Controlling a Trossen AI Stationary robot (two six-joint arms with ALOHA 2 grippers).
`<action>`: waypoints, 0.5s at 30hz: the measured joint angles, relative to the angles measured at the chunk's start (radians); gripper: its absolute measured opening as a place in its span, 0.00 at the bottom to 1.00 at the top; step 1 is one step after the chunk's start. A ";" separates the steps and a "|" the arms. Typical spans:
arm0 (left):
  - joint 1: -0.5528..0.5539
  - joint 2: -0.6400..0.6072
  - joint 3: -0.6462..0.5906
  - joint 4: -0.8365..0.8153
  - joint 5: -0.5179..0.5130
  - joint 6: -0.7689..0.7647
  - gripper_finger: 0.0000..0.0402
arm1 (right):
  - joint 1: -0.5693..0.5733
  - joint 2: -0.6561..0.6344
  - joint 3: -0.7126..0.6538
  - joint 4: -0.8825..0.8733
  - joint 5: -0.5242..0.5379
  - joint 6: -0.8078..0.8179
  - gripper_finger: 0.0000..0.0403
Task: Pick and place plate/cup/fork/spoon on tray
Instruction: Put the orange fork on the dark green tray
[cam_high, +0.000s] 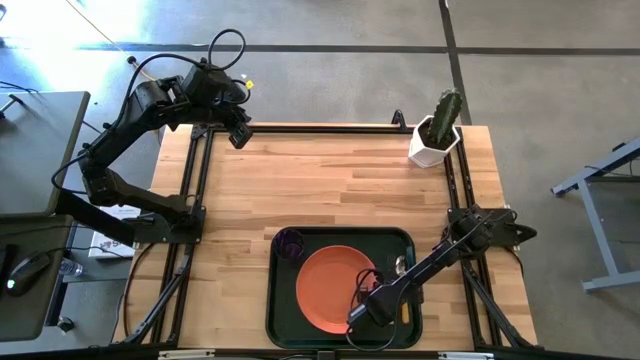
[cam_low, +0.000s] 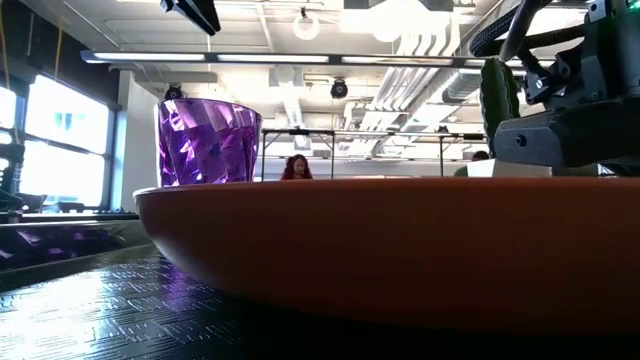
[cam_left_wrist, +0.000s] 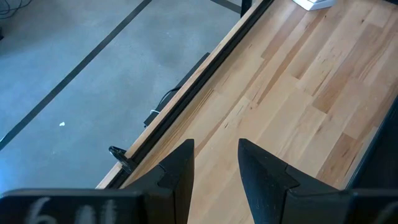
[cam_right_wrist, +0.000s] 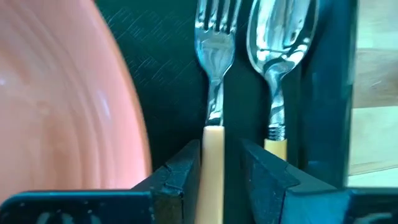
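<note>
The dark green tray (cam_high: 282, 325) lies at the table's near edge, right of middle. The orange-salmon plate (cam_high: 335, 288) lies flat in it, and the purple cup (cam_high: 291, 243) stands upright in its far left corner. The fork (cam_right_wrist: 214, 74) and the spoon (cam_right_wrist: 280, 56) lie side by side on the tray floor right of the plate. My right gripper (cam_right_wrist: 219, 158) hangs low over the tray's near right part (cam_high: 362, 318). It is open, with its fingers on either side of the fork's tan handle. My left gripper (cam_high: 240, 135) waits open at the table's far left corner.
A white angular pot with a cactus (cam_high: 436, 135) stands at the table's far right corner. Bare wood lies between the tray and the far edge. In the low view the plate's rim (cam_low: 400, 250) fills the foreground, with the cup (cam_low: 208, 140) behind it.
</note>
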 joint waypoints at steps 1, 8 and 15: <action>0.000 0.000 0.000 0.000 0.000 0.000 0.29 | 0.000 0.000 0.000 -0.007 -0.002 0.000 0.26; 0.000 0.000 0.000 0.000 0.000 0.001 0.29 | 0.000 0.000 0.000 -0.028 -0.022 -0.001 0.26; 0.000 0.000 0.000 0.000 0.000 0.016 0.29 | 0.000 -0.001 0.000 -0.027 -0.030 -0.008 0.26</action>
